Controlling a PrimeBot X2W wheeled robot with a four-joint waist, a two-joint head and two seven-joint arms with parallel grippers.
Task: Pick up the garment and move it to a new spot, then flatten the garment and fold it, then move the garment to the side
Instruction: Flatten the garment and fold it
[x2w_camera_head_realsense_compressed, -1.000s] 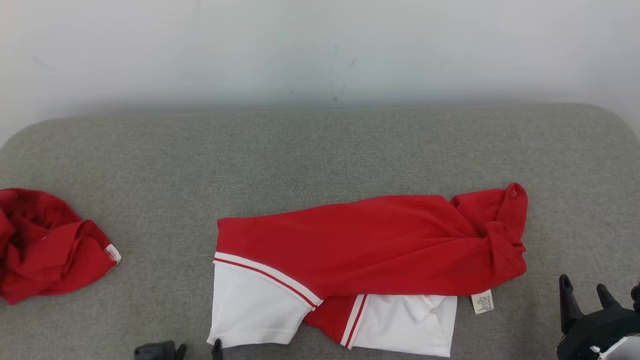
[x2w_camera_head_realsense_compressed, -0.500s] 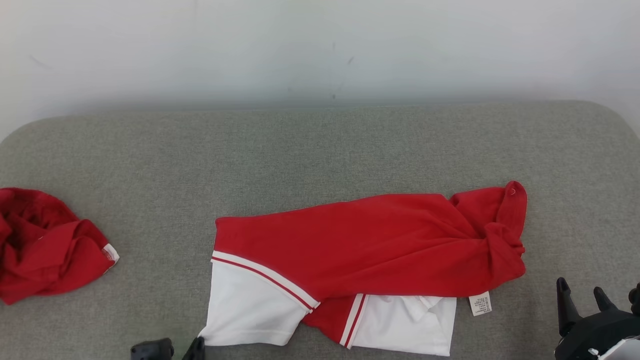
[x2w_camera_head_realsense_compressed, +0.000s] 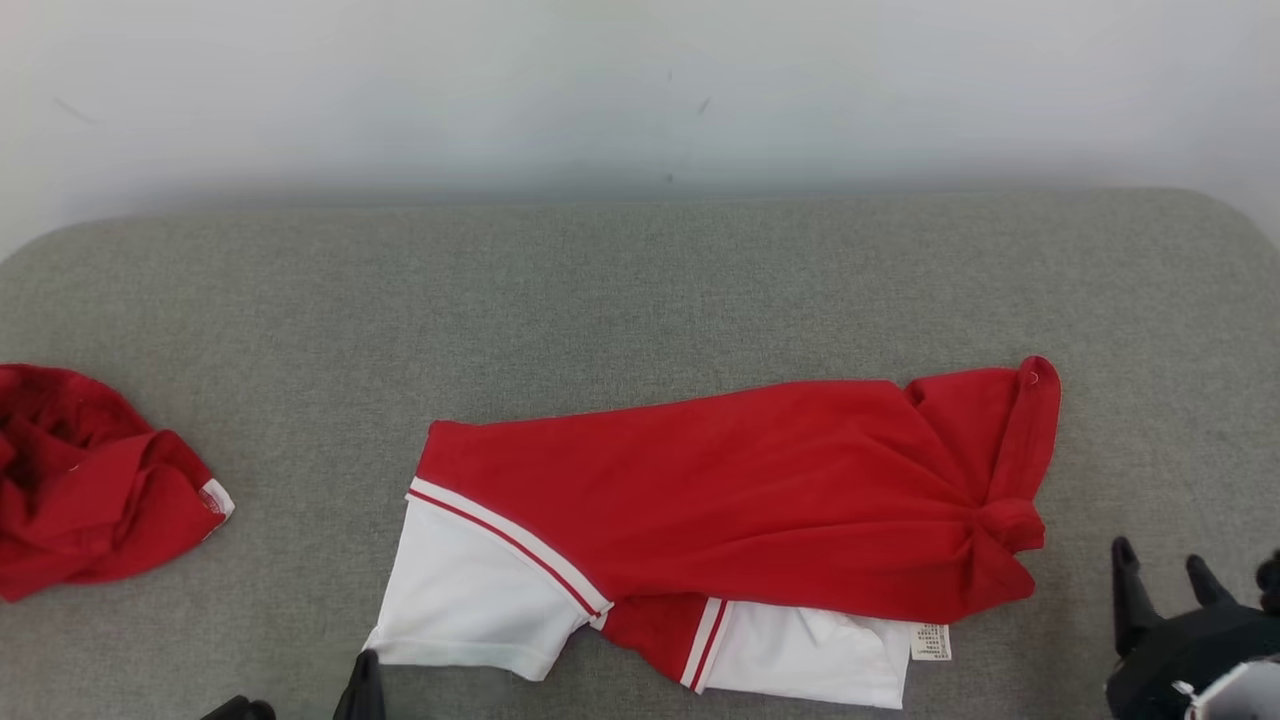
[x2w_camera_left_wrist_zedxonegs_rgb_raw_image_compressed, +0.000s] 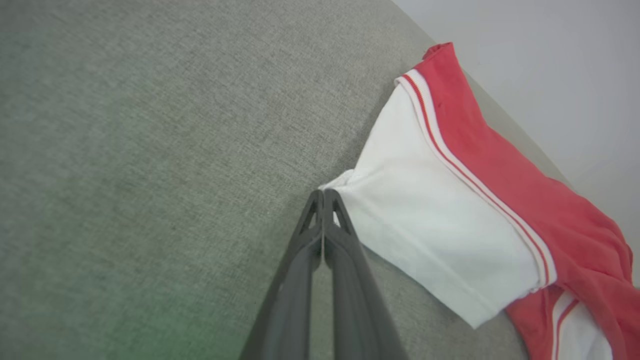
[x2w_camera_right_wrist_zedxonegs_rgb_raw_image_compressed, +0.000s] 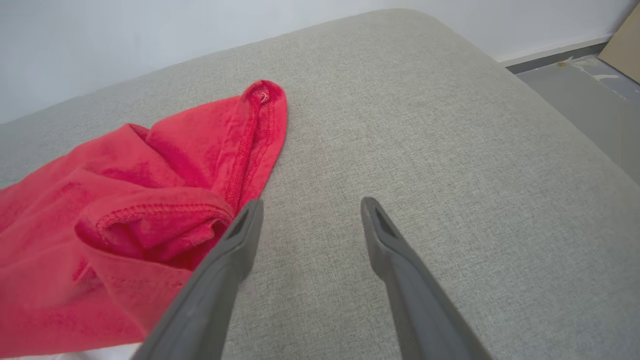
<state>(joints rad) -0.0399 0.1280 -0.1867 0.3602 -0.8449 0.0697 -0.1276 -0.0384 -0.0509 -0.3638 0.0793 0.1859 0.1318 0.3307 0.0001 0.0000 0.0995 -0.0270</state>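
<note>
While the right fingers (x2w_camera_right_wrist_zedxonegs_rgb_raw_image_compressed: 395, 260) stand spread just beside the bunched red end of the garment (x2w_camera_head_realsense_compressed: 720, 500), the left fingers (x2w_camera_left_wrist_zedxonegs_rgb_raw_image_compressed: 345, 245) pinch its white sleeve corner on the grey cushion (x2w_camera_head_realsense_compressed: 640, 290).

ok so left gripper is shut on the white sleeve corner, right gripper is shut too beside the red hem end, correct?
No. The right gripper is open: the right wrist view shows its fingers spread apart over the grey fabric surface, beside the red hem end of the red and white shirt. The left gripper is shut on the white sleeve corner.
</note>
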